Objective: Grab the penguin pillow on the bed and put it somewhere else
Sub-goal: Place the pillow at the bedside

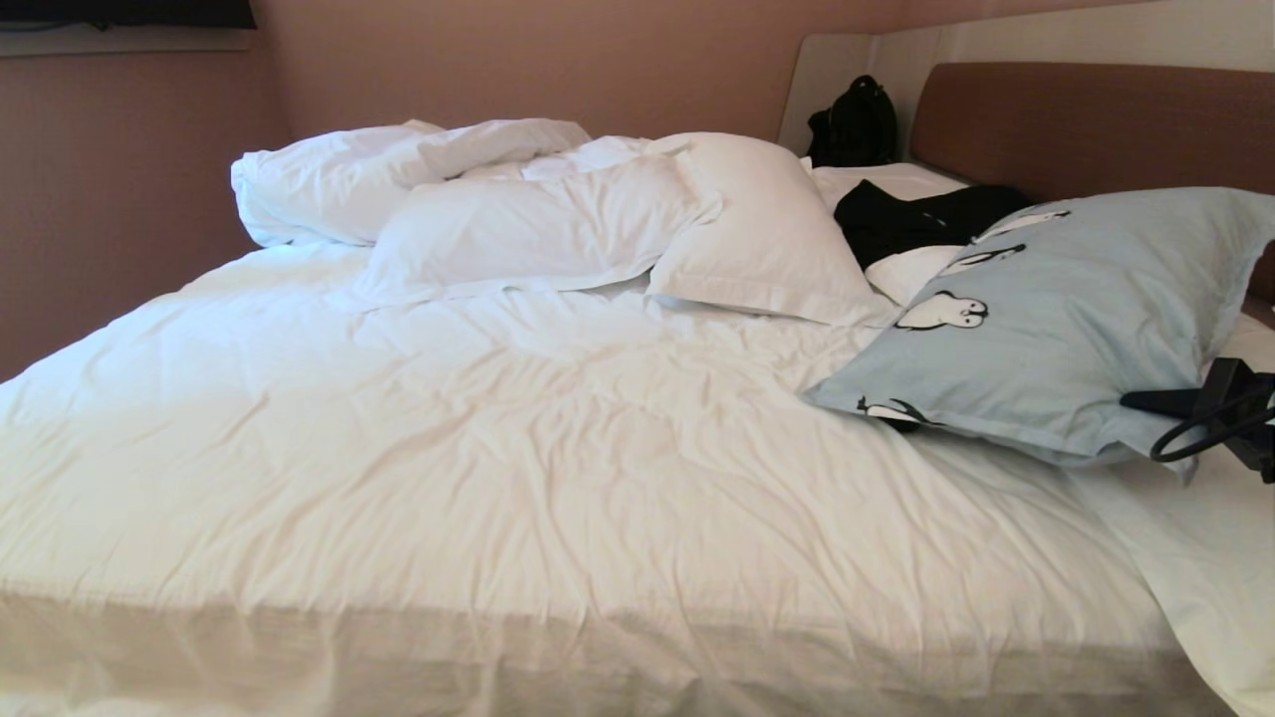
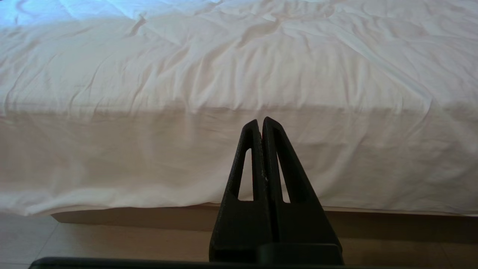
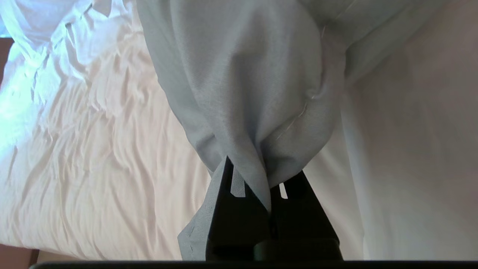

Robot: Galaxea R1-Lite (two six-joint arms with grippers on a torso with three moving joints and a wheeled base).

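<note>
The bed (image 1: 518, 438) lies wide and bare across its near and left parts, two white pillows (image 1: 538, 234) far behind, one penguin pillow (image 1: 1056, 319) at its right edge, corner pinched by the right gripper (image 3: 267, 186), while the left gripper (image 2: 261, 125), fingers pressed together, faces the bed's near edge.

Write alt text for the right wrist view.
The right gripper is shut on a bunched corner of the penguin pillow, its pale blue-grey fabric gathered between the black fingers. Behind lies the bed with wrinkled white sheets.
</note>
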